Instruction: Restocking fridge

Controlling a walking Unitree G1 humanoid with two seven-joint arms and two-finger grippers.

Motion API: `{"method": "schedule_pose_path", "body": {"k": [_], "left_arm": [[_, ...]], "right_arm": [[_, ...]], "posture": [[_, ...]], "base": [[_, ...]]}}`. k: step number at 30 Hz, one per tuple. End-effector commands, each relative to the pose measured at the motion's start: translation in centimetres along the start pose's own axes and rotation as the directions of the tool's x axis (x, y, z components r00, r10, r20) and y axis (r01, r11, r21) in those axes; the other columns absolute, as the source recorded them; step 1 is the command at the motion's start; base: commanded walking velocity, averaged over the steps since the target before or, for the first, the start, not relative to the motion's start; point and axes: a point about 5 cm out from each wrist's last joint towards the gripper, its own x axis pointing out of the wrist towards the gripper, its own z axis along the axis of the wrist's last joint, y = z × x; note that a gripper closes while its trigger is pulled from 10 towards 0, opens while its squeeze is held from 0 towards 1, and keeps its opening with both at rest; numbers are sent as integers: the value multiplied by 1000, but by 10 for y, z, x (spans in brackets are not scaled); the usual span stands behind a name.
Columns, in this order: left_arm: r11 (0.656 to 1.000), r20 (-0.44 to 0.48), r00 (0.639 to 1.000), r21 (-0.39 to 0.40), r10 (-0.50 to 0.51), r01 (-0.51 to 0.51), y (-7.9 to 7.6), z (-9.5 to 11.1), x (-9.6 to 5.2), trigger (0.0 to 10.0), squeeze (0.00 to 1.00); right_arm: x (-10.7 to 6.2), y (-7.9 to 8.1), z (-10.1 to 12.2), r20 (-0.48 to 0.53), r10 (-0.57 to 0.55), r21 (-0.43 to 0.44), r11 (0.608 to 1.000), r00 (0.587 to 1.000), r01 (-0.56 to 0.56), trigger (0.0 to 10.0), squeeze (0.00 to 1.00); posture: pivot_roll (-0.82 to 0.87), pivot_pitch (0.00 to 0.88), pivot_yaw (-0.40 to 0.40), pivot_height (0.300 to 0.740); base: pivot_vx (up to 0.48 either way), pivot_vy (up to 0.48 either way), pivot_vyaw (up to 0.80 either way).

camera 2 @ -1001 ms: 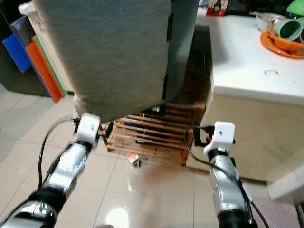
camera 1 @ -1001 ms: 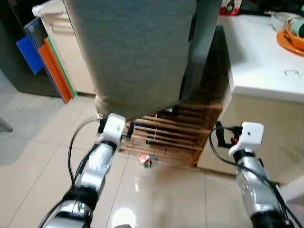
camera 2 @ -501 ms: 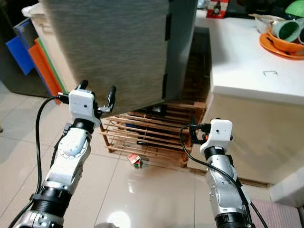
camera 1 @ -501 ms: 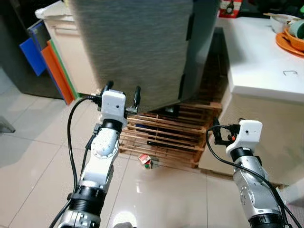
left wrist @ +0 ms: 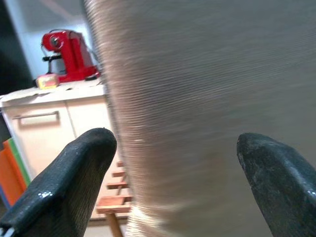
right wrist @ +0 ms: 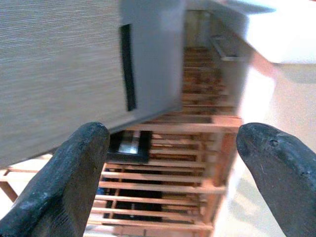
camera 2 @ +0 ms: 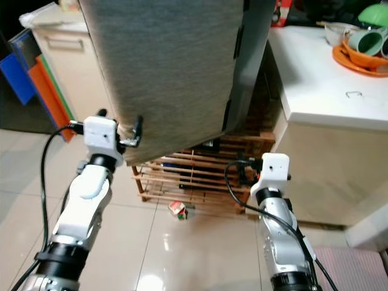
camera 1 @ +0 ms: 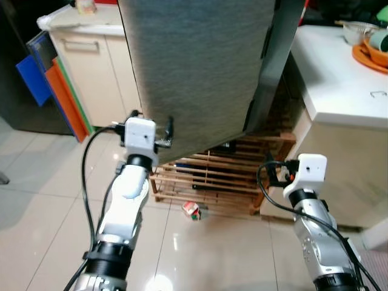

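Facing a large grey door panel (camera 1: 200, 66) that takes up the upper centre of the head views, presumably the fridge door swung out; its lower corner hangs over a wooden slatted rack (camera 1: 212, 182) at frame centre.

Left gripper (camera 1: 150, 119) at left of centre, raised to the door's lower left edge; fingers spread wide, nothing between them; wrist view shows the door edge running down between the two fingers (left wrist: 74, 173), close but contact cannot be told.

Right gripper (camera 2: 242, 170) at lower right of centre, low, aimed at the rack; fingers parted and empty in the wrist view; well apart from the door.

Small red-and-green carton (camera 1: 191, 210) lies on the floor tiles at lower centre, just in front of the rack; possibly stock to be loaded, not confirmed. White counter (camera 1: 339, 85) at upper right carries an orange dish (camera 1: 367, 54).

Judgement: step is door handling, no item in hand, restocking barely begun.

Risks: left fingers could slide off the smooth edge if the push is off-square; door could swing into the counter edge at right if driven hard; carton sits where a step forward could kick or crush it; cables near both wrists could snag on rack slats.
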Motion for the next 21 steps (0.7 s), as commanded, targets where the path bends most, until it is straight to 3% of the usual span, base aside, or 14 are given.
{"method": "schedule_pose_path", "body": {"k": [1,21], "left_arm": [[1000,1,1000,-5,8,-8,3,3,1,10000,0],[999,-48,999,-31,9,-11,1,-3,3,10000,0]], "right_arm": [[1,3,4,8,15,-14,1000,1000,-15,10000,0],[1,2,2,-5,21,-14,1000,1000,-21,10000,0]], "posture": [[53,0,16,740],[48,0,16,740]], "base": [[356,322,0],[354,324,0]]}}
